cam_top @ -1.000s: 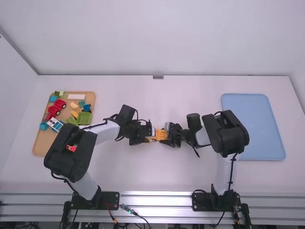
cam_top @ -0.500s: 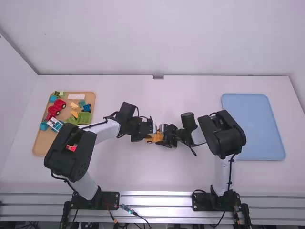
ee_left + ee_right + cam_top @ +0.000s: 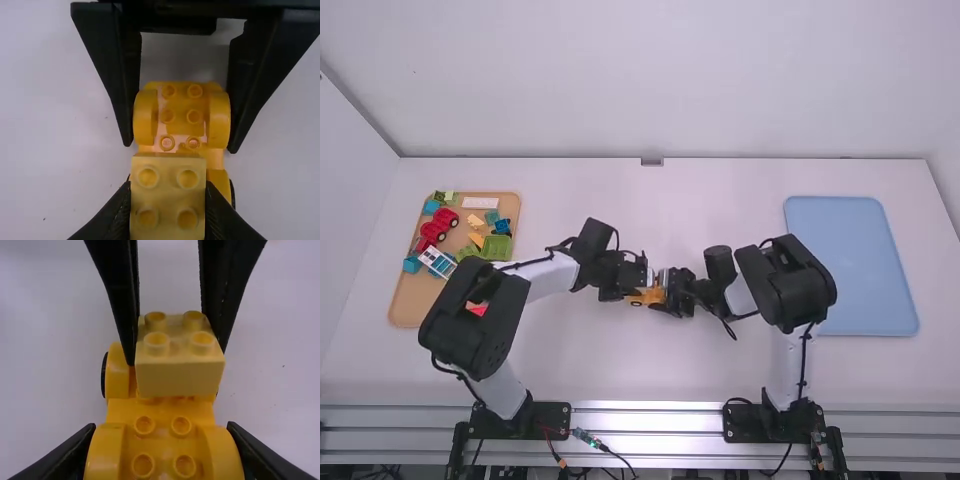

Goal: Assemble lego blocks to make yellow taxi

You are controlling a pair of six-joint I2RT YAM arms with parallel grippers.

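White walls [image 3: 650, 80] edge the table [image 3: 620, 370] beneath yellow blocks [image 3: 180, 377].

High view looking down, 2 wrist close-ups sharing yellow blocks [image 3: 180, 377]

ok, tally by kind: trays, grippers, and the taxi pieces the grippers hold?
Trays: 2 (brown tray, blue tray)
Grippers: 2 (left gripper, right gripper)
Yellow brick: 1
Car base: 1
Total: 6

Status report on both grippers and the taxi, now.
Left gripper shut on block, over car base; seating unclear. Right gripper shut on base. No obstruction seen.
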